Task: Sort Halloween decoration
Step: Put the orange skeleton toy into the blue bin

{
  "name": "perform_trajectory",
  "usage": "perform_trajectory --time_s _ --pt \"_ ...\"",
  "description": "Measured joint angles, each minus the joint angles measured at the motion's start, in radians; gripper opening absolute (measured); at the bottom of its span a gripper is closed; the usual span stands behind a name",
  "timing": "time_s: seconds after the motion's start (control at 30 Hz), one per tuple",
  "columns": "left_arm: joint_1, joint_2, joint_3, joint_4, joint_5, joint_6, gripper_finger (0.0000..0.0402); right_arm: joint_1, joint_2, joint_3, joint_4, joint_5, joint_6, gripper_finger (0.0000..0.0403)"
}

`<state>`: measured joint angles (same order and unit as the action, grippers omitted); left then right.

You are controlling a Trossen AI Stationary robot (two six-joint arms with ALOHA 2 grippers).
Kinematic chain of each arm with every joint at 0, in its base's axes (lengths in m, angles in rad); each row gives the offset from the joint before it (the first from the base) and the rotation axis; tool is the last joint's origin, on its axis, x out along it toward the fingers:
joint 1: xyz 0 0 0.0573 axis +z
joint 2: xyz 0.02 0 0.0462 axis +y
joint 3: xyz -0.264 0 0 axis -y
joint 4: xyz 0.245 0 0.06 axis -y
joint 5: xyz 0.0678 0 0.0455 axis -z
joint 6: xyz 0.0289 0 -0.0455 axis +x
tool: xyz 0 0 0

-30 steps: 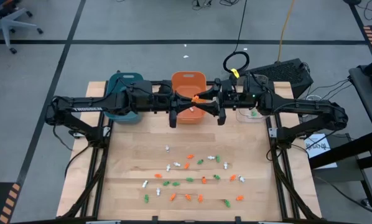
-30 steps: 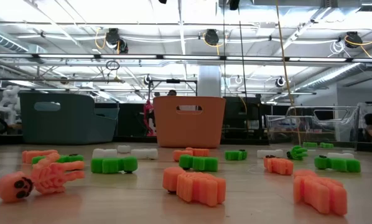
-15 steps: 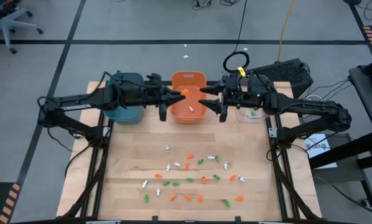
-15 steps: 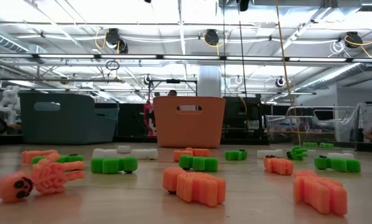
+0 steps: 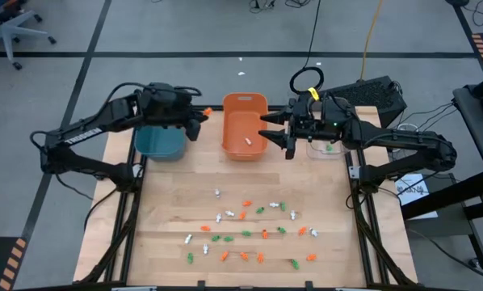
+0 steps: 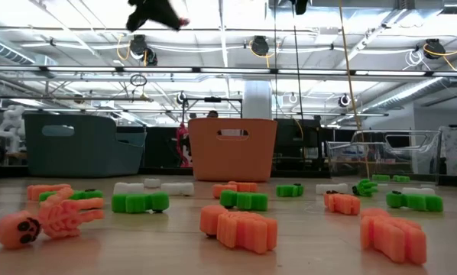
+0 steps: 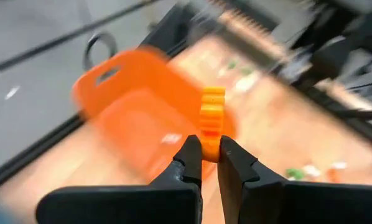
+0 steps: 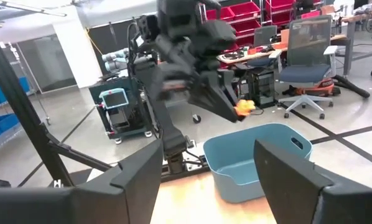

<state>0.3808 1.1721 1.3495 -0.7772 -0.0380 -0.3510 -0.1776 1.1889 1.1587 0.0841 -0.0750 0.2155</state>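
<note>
Room: grey floor with dark tape lines around my wooden table [image 5: 169, 210]; the low view looks across it into a workshop with ceiling lights.
Teal bin: teal bin [image 5: 159, 142] sits at the table's far left; I cannot see anything in it, and my left arm crosses over part of it.
Orange bin: orange bin [image 5: 243, 125] stands in the middle of the far edge, with one small white piece [image 5: 246, 141] on its floor.
Clear bin: clear bin [image 5: 326, 148] at the far right, mostly under my right arm; a green piece [image 5: 329, 147] shows in it.
Left hand: left hand [image 5: 203, 112] is up between the teal and orange bins, its fingers clamped on an orange trinket [image 7: 211, 122]; the left wrist view shows the pinch with the orange bin behind it.
Right hand: right hand [image 5: 267, 127] hovers at the orange bin's right rim, fingers wide apart and holding nothing.
Loose decorations: scattered trinkets [image 5: 249, 230] in orange, white and green lie on the near half of the table, well apart from the bins.
Low view only: an orange skeleton figure [image 6: 41, 218] lies nearest the camera.
Right wrist view only: the left arm seen from across, carrying the orange trinket above the teal bin.
</note>
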Motion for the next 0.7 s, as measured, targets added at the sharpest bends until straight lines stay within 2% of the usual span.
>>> perform_trajectory --time_s 0.37,0.5,0.7 --pt "0.229 0.029 -0.008 -0.235 -0.003 -0.010 0.0016 0.000 0.000 0.000 -0.035 0.001 0.012 0.0235" --pt "0.305 0.031 -0.078 -0.267 -0.003 -0.010 0.0016 0.000 0.000 0.000 -0.039 0.001 0.043 0.0235" --pt "0.395 0.032 -0.223 -0.257 0.006 -0.104 0.0017 0.000 0.000 0.000 -0.055 0.001 0.109 0.0235"
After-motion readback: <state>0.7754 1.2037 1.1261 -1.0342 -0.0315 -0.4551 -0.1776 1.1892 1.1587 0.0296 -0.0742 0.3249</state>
